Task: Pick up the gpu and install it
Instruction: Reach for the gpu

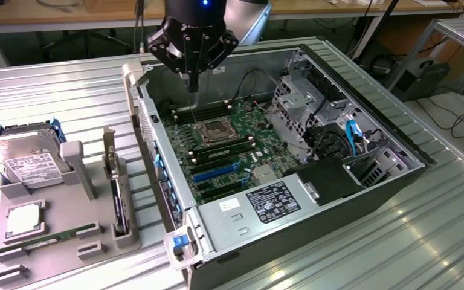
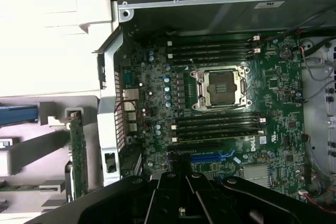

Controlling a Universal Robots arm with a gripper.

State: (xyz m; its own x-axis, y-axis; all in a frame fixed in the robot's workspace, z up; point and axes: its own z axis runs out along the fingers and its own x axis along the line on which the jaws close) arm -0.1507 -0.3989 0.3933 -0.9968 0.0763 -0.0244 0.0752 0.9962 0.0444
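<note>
Exterior view. The black gripper is seen above the rear part of a dark metal tower case, over the green motherboard. Its fingers are pressed together and nothing is held between them. The case lies on its side with the side panel off, presumably so that the slots face upward and can be reached from above. A blue expansion slot is visible on the near side of the square silver processor socket.

The gpu, a thin flat black-faced card with a silver metal bracket at one end, is found well apart from the gripper. It stands on edge in a slot of the grey plastic holder at the exterior view's left. It is likely kept upright so that its top edge is offered for a pinch. A silver hard drive with a white label and a slim green memory stick are kept in the same holder.

Wrist view. The gripper is seen over the motherboard, near the blue expansion slot. The gpu is seen edge-on outside the case wall, untouched in the holder.
</note>
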